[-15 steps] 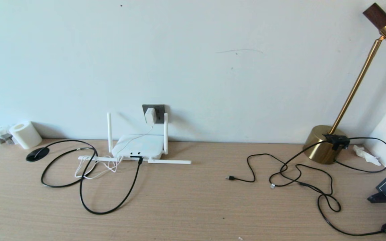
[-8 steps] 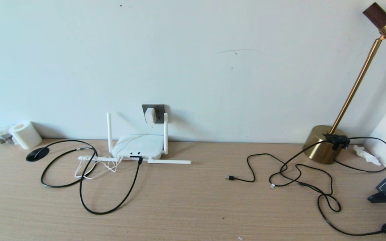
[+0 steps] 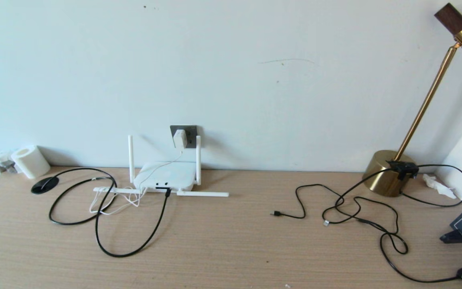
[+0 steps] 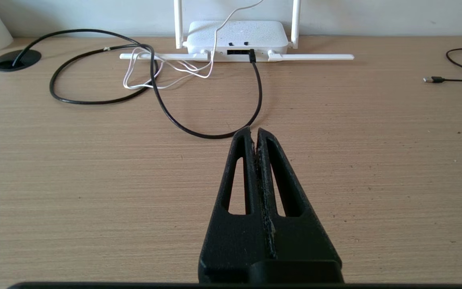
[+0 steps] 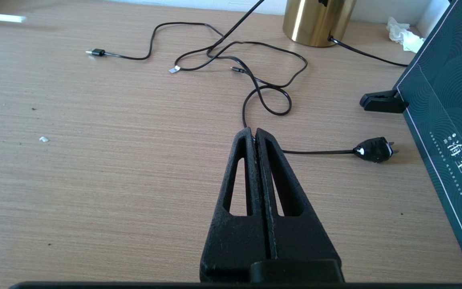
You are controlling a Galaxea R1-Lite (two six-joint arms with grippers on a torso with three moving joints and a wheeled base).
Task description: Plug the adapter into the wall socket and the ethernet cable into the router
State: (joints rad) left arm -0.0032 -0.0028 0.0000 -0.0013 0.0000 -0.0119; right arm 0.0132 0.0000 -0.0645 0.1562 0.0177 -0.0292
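Both plugs seated, we see.
Adapter (image 3: 179, 138) in wall socket (image 3: 191, 131); ethernet cable (image 4: 255, 92) seemingly in router (image 4: 237, 34); left gripper (image 4: 254, 131) and right gripper (image 5: 252, 130) fingers closed, empty, above bench (image 3: 231, 241).

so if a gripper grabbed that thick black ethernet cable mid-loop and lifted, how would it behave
The thick black ethernet cable would probably sag limply: it lies in loose curves on the wooden desk. Its tip looks seated in the flat white router, so a pull could drag that light-looking box. Its round jacket may slip between shut fingers.
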